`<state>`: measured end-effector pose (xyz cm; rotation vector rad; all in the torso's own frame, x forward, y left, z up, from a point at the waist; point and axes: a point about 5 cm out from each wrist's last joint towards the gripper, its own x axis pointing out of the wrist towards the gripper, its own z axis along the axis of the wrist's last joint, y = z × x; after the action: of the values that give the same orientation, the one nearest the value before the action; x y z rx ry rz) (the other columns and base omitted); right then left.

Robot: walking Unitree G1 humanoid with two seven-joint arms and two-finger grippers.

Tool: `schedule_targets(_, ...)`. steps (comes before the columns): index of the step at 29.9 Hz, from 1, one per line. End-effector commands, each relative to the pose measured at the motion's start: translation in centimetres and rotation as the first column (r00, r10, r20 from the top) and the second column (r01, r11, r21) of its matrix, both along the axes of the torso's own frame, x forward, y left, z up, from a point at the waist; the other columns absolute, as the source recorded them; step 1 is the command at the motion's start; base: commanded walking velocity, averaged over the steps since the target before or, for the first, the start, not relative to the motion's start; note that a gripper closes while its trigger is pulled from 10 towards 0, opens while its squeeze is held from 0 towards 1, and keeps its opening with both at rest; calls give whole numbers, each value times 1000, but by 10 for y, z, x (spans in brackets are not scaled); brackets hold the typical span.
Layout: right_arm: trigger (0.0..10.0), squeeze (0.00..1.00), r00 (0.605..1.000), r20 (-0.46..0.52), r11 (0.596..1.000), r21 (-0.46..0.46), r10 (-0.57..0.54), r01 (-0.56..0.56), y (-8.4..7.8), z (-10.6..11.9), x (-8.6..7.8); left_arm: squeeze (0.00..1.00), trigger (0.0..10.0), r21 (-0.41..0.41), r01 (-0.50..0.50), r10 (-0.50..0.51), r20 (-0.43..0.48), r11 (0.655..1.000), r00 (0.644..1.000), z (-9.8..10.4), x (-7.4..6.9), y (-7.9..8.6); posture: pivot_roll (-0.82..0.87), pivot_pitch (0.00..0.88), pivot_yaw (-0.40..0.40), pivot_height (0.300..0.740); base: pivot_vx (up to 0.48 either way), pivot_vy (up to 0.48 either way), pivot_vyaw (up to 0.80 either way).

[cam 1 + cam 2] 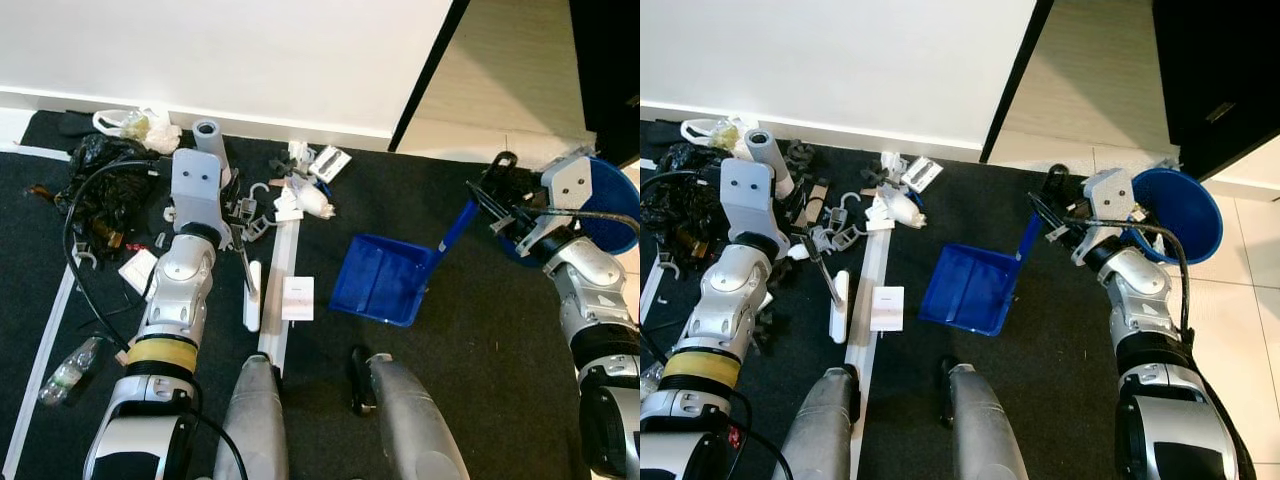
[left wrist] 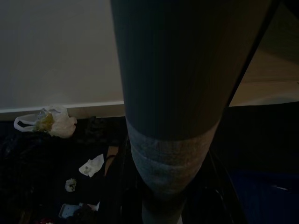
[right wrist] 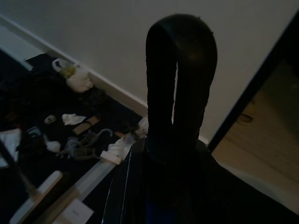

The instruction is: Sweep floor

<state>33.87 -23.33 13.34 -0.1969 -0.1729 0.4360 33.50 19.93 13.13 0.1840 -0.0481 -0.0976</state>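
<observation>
I am standing on a dark carpet [image 1: 480, 330] that is running up to a white wall [image 1: 220, 50] with a pale baseboard; at two o'clock a black door edge is giving way to light wood flooring [image 1: 510, 70]. Two white tape strips are crossing the carpet, one at nine o'clock, one [image 1: 280, 270] running from my feet toward twelve.

My left tool [image 1: 205, 150] is clamped around one grey broom pole [image 1: 210, 135] at eleven o'clock; its white broom head [image 1: 252, 296] is resting on the carpet just beside one white card [image 1: 298, 298]. My right tool [image 1: 500, 195] is gripping the black looped handle [image 3: 181, 70] of one blue dustpan [image 1: 380, 280], which is lying on the carpet at one o'clock. One round blue bin [image 1: 1180, 215] is sitting at three o'clock.

Litter is lying scattered from ten to twelve o'clock: one knotted white plastic bag [image 1: 135, 125], one black bag [image 1: 100, 170], white scraps [image 1: 305, 195] and one clear plastic bottle [image 1: 68, 370] at eight o'clock.
</observation>
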Motion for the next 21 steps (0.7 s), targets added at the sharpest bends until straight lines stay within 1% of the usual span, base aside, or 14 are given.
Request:
schedule_targets(1, 10000, 0, 999, 1, 999, -4, -37, 37, -2, -6, -3, 0, 10000, 2, -1, 1, -46, 1000, 999, -15, -6, -2, 134, 279, -56, 740, 0, 0, 0)
schedule_targets(2, 10000, 0, 999, -13, 999, -3, -49, 49, -1, -10, -3, 0, 10000, 1, -4, 4, -43, 1000, 999, -15, -6, -2, 135, 280, -55, 740, 0, 0, 0)
schedule_targets(3, 10000, 0, 997, -38, 998, 17, -67, 68, -1, -15, -4, 0, 10000, 1, -2, 2, -42, 1000, 999, -15, -6, -3, 141, 284, -53, 740, 0, 0, 0)
schedule_targets(5, 10000, 0, 997, -38, 998, 17, -67, 68, -1, -15, -4, 0, 10000, 1, -2, 2, -42, 1000, 999, -15, -6, -3, 141, 284, -53, 740, 0, 0, 0)
schedule_targets(7, 10000, 0, 992, -89, 993, 67, -93, 100, -3, -24, -5, 0, 10000, 11, 14, -14, -47, 1000, 999, -15, -7, -7, 150, 283, -55, 740, 0, 0, 0)
schedule_targets(8, 10000, 0, 992, -89, 993, 67, -93, 100, -3, -24, -5, 0, 10000, 11, 14, -14, -47, 1000, 999, -15, -7, -7, 150, 283, -55, 740, 0, 0, 0)
schedule_targets(9, 10000, 0, 989, -110, 990, 96, -95, 106, -4, -26, -6, 0, 10000, 20, 23, -22, -50, 1000, 999, -15, -7, -7, 154, 281, -54, 740, 0, 0, 0)
schedule_targets(10, 10000, 0, 989, -110, 990, 96, -95, 106, -4, -26, -6, 0, 10000, 20, 23, -22, -50, 1000, 999, -15, -7, -7, 154, 281, -54, 740, 0, 0, 0)
schedule_targets(11, 10000, 0, 987, -128, 986, 128, -93, 110, -8, -26, -5, 0, 10000, 40, 33, -30, -58, 999, 998, -14, -7, -6, 155, 275, -52, 740, 0, 0, 0)
schedule_targets(13, 10000, 0, 987, -126, 985, 130, -95, 111, -10, -24, -5, 0, 10000, 45, 35, -32, -59, 998, 998, -13, -7, -5, 155, 271, -50, 740, 0, 0, 0)
schedule_targets(17, 10000, 0, 988, -111, 980, 157, -109, 126, -24, -10, 1, 0, 10000, 54, 37, -34, -53, 998, 998, -10, -4, -3, 153, 258, -49, 740, 0, 0, 0)
schedule_targets(21, 10000, 0, 986, -128, 980, 154, -109, 128, -30, -6, 1, 0, 10000, 56, 40, -37, -53, 998, 998, -9, -3, -3, 148, 249, -49, 740, 0, 0, 0)
